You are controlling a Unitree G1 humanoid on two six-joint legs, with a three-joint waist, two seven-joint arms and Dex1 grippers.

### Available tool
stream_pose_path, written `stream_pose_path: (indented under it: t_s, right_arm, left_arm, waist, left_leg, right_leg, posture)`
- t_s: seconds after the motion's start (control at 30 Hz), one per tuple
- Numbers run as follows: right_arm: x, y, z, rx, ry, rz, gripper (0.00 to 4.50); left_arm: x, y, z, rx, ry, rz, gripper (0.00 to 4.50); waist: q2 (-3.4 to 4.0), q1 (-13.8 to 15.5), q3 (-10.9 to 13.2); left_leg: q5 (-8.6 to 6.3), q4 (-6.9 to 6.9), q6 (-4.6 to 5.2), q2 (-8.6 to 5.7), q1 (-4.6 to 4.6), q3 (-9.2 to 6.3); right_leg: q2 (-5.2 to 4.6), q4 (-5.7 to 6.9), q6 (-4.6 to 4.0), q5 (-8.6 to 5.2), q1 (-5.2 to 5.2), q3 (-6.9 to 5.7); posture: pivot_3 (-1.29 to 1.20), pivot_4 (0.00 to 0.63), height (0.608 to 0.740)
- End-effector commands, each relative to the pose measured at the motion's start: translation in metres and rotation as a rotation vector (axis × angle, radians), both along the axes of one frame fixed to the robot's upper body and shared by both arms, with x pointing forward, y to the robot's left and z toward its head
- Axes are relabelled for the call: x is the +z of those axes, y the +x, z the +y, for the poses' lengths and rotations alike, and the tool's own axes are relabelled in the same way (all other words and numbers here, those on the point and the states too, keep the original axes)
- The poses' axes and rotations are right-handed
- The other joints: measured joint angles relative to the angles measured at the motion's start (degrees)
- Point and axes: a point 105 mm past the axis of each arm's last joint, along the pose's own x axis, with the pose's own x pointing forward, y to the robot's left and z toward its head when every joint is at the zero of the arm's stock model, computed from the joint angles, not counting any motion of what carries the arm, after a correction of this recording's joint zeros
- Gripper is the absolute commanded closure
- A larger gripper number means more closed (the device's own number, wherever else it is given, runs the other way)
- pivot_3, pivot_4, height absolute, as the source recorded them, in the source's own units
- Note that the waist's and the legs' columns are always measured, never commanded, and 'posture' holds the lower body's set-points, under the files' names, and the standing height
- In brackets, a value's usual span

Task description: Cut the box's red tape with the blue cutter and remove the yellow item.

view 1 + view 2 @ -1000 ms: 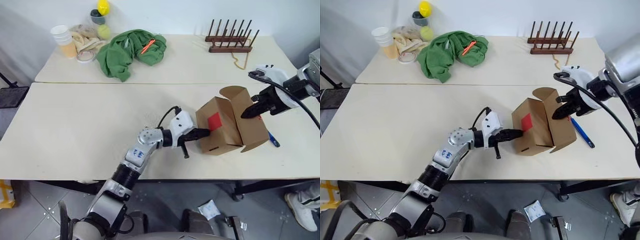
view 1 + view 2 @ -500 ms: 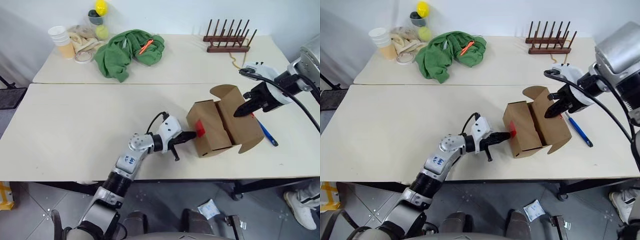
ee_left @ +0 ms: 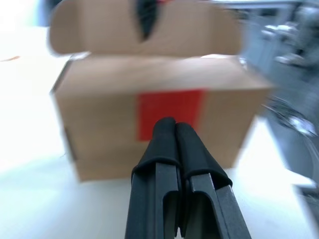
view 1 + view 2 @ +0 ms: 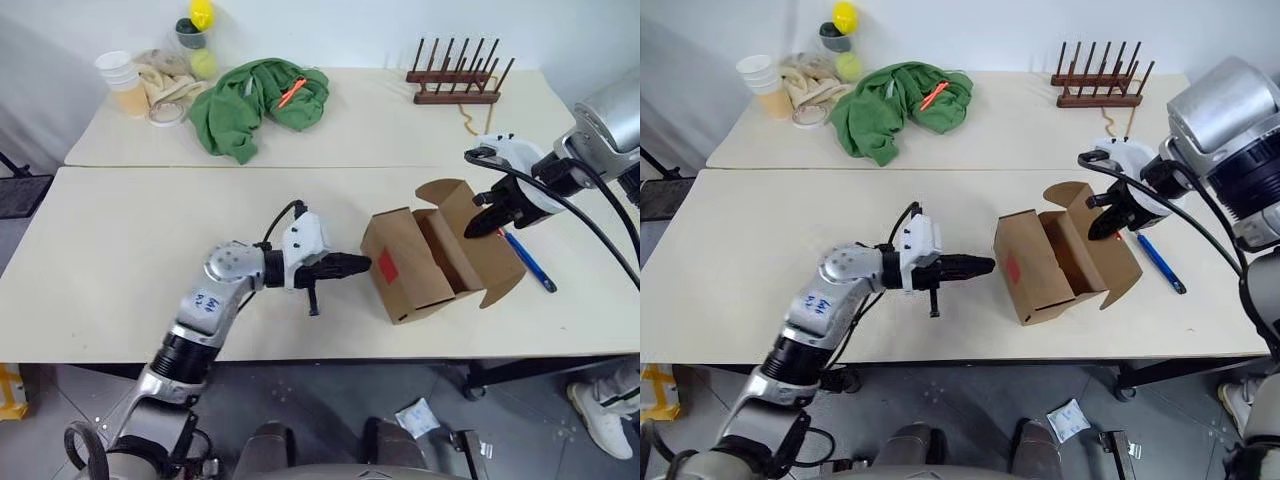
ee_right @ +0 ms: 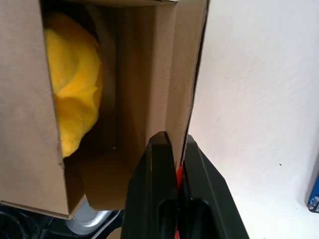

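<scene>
The brown box (image 4: 412, 288) lies open near the front of the table, its flaps standing up. A square of red tape (image 4: 386, 264) sits on the face turned toward my left gripper (image 4: 362, 263). That gripper is shut, points level at the tape and stops a short gap away from it. My right gripper (image 4: 479, 227) reaches down from the right and is shut on the edge of the box's flap (image 5: 185, 74). Inside the box, the yellow item (image 5: 75, 94) shows in the right wrist view. The blue cutter (image 4: 530, 263) lies on the table just right of the box.
On the far table lie a green cloth (image 4: 255, 100) with an orange stick (image 4: 293, 93), stacked cups (image 4: 121, 78), a yellow ball (image 4: 203, 14), a pale green ball (image 4: 205, 63) and a wooden peg rack (image 4: 455, 85). Bare tabletop stretches left of my left arm.
My left gripper has drawn back to the left, off the box's taped face, leaving a gap. The box has shifted and turned a little. The right gripper still pinches the flap.
</scene>
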Motion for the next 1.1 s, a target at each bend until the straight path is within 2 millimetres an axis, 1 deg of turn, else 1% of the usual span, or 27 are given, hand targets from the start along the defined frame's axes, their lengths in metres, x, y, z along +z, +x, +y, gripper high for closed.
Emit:
stream_pose_path:
  t_s: [0.03,0.07,0.1,0.13,0.2,0.3,0.37,0.43,0.5,0.6,0.77,0.97,1.1]
  right_arm:
    - [0.008,0.001,0.002,0.003,0.02,-0.037,4.49]
    - [0.007,0.002,0.002,0.0,0.02,-0.037,4.49]
    - [0.005,0.003,0.003,-0.002,0.021,-0.038,4.49]
    - [0.004,0.004,0.003,-0.004,0.022,-0.038,4.49]
    - [0.002,0.005,0.004,-0.002,0.025,-0.041,4.49]
    - [0.001,0.006,0.008,0.006,0.034,-0.044,4.49]
    - [0.0,0.007,0.008,0.004,0.036,-0.05,4.49]
    - [-0.001,0.008,0.008,-0.003,0.038,-0.056,4.49]
    - [-0.003,0.009,0.007,-0.009,0.04,-0.06,4.49]
    - [-0.003,0.01,0.005,-0.02,0.046,-0.067,4.49]
    - [-0.006,0.011,-0.002,-0.047,0.047,-0.077,4.49]
    - [-0.007,0.008,-0.008,-0.057,0.06,-0.074,4.49]
    - [-0.006,0.005,-0.011,-0.054,0.063,-0.073,4.49]
  left_arm:
    - [0.027,-0.017,-0.015,-0.098,-0.06,-0.05,4.5]
    - [0.034,-0.022,-0.027,-0.137,-0.091,-0.051,4.5]
    - [0.036,-0.023,-0.041,-0.16,-0.098,-0.058,4.5]
    - [0.037,-0.024,-0.051,-0.17,-0.099,-0.062,4.5]
    - [0.032,-0.02,-0.063,-0.159,-0.079,-0.069,4.5]
    - [0.025,-0.017,-0.07,-0.148,-0.045,-0.083,4.5]
    - [0.023,-0.023,-0.077,-0.181,-0.05,-0.058,4.5]
    - [0.017,-0.027,-0.081,-0.201,-0.021,-0.051,4.5]
    - [0.01,-0.029,-0.078,-0.207,0.014,-0.054,4.5]
    - [0.005,-0.027,-0.068,-0.175,0.016,-0.02,4.5]
    - [-0.011,-0.025,-0.051,-0.135,0.069,0.016,4.5]
    - [-0.035,-0.008,-0.036,-0.003,0.132,0.065,4.5]
    - [-0.041,-0.003,-0.025,0.042,0.16,0.077,4.5]
  waist:
    - [0.0,0.01,0.0]
    - [0.0,0.03,0.0]
    - [0.0,0.11,0.0]
    - [-0.01,0.22,0.0]
    - [0.0,0.03,0.0]
    - [0.01,-0.29,0.0]
    - [0.01,-0.77,0.0]
    - [0.01,-1.0,0.0]
    - [0.01,-1.16,0.0]
    - [0.01,-1.28,0.0]
    - [0.01,-1.28,-0.01]
    - [0.01,-1.25,-0.01]
    - [0.03,-1.28,-0.02]
  left_leg:
    - [0.0,0.01,0.0,0.0,-0.01,0.0]
    - [0.0,0.02,0.0,0.0,-0.01,0.0]
    - [0.0,0.02,0.0,0.0,-0.02,0.0]
    - [0.0,0.03,0.0,0.0,-0.02,0.0]
    - [0.0,0.06,0.0,-0.02,-0.04,0.01]
    - [0.0,-0.02,0.0,-0.01,0.02,0.02]
    - [0.0,-0.06,0.0,0.0,0.06,0.02]
    - [0.0,-0.05,0.0,0.01,0.05,0.02]
    - [0.0,-0.04,0.0,0.0,0.04,0.02]
    - [0.0,-0.04,0.0,0.0,0.04,0.02]
    - [0.0,-0.03,0.0,0.01,0.05,0.01]
    - [0.0,-0.01,0.0,0.01,0.06,0.01]
    - [0.0,-0.01,0.0,0.01,0.09,0.01]
  right_leg:
    - [0.0,-0.01,0.0,0.0,0.0,0.0]
    - [0.0,-0.01,0.0,0.0,0.0,0.0]
    - [0.0,-0.01,0.0,0.0,0.0,0.0]
    - [0.01,0.0,0.0,0.0,0.0,-0.01]
    - [0.0,-0.03,0.01,0.0,0.02,-0.01]
    - [0.02,0.01,0.01,0.0,0.01,-0.03]
    - [0.03,0.03,0.0,0.0,0.0,-0.02]
    - [0.02,0.03,0.0,0.0,0.0,-0.02]
    - [0.01,0.03,0.0,0.0,0.01,-0.01]
    - [0.01,0.03,0.0,0.0,0.01,-0.01]
    - [0.01,0.03,0.01,0.0,0.01,0.0]
    - [0.01,0.05,0.0,0.0,0.02,0.01]
    - [0.01,0.05,0.0,0.0,0.03,0.03]
  posture:
    - [0.0,0.15,0.74]
    - [0.0,0.15,0.74]
    - [0.0,0.15,0.74]
    - [0.0,0.15,0.74]
    - [0.0,0.15,0.74]
    - [0.0,0.15,0.74]
    - [0.0,0.15,0.74]
    - [0.0,0.15,0.74]
    - [0.0,0.15,0.74]
    - [0.0,0.15,0.74]
    - [0.0,0.15,0.74]
    - [0.0,0.15,0.74]
    - [0.0,0.15,0.74]
